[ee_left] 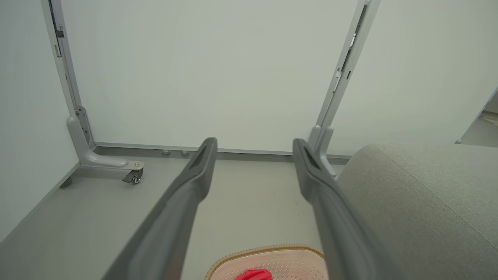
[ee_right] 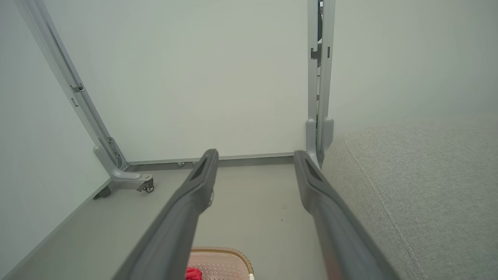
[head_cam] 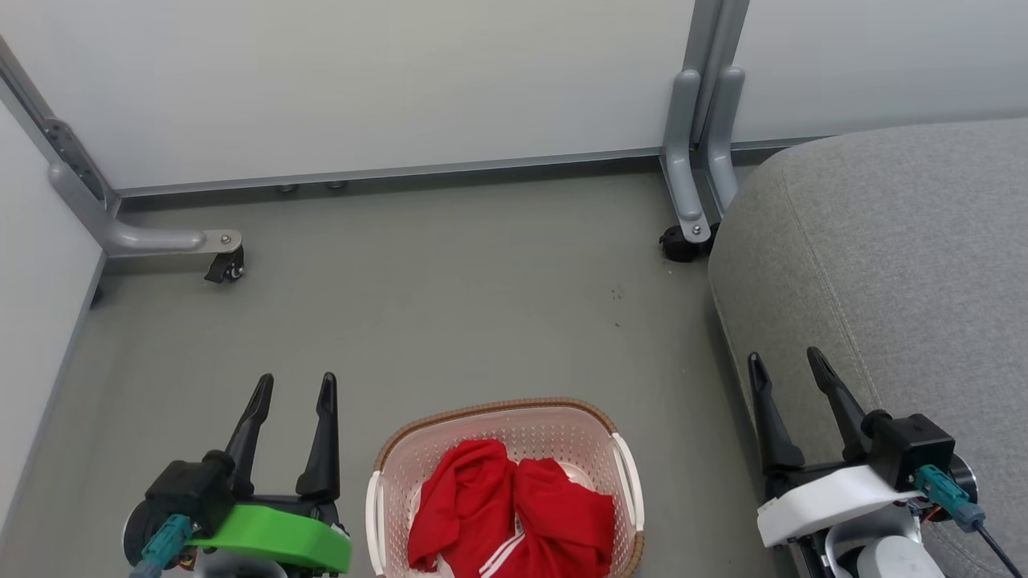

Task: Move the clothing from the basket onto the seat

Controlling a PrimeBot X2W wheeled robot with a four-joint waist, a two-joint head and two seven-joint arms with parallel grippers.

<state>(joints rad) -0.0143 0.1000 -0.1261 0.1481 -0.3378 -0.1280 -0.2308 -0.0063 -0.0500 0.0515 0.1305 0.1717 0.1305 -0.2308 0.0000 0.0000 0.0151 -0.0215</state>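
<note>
**Clothing** (head_cam: 514,514): red garments with white stripes, crumpled into two lobes side by side along the 9-to-3 line. They lie inside the basket (head_cam: 498,411), which stands on the floor (head_cam: 450,305) at 6 o'clock in the head view.

**Left gripper** (head_cam: 295,381): jaws spread, holding nothing. The clothing lies at its 4 o'clock, behind the fingertips.

**Right gripper** (head_cam: 783,357): jaws spread, holding nothing, over the seat's near edge. The clothing lies at its 8 o'clock.

**Seat** (head_cam: 883,241): grey cushion at 2 o'clock from the basket.

**Judgement**: the left arm looks slightly nearer. Either arm would need to draw back and dip to reach the heap.
</note>
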